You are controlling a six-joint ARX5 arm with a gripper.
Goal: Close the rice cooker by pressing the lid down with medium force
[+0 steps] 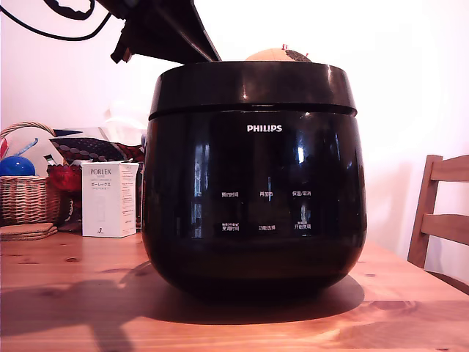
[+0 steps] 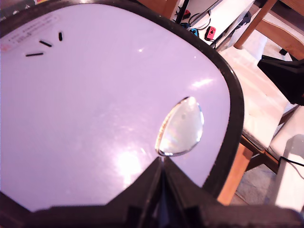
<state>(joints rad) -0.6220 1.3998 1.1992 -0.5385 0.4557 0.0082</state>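
1. With the lid (image 1: 253, 86) already sitting down on the rice cooker (image 1: 253, 191), I read this as the tail of the pressing step; from the exterior view only a thin seam line shows between lid and body.
2. The rice cooker stands mid-counter (image 1: 66, 293), PHILIPS logo facing the exterior camera, well in front of the white PORLEX box (image 1: 108, 198), which is off the cooker's side toward the exterior view's left, with a wicker basket (image 1: 26, 198) further that way.
3. My hand (image 2: 161, 166) is over the lid top: in the wrist view the two fingers come together to a point right against the pale glossy lid surface (image 2: 95, 109), just below a clear oval window (image 2: 180, 127). I'd call the fingers pressed together, pinching nothing.
4. In the exterior view the dark arm (image 1: 157, 29) comes in above the cooker from the exterior view's left; contact point itself is hidden behind the lid rim.
5. I can't tell whether the latch has caught; the seam looks even across the front.
6. Next move, my judgement: a short firm push straight down to confirm the latch, then lift clear without dragging across the glossy top.
7. A wooden chair (image 1: 440, 213) stands beyond the cooker toward the exterior view's right.
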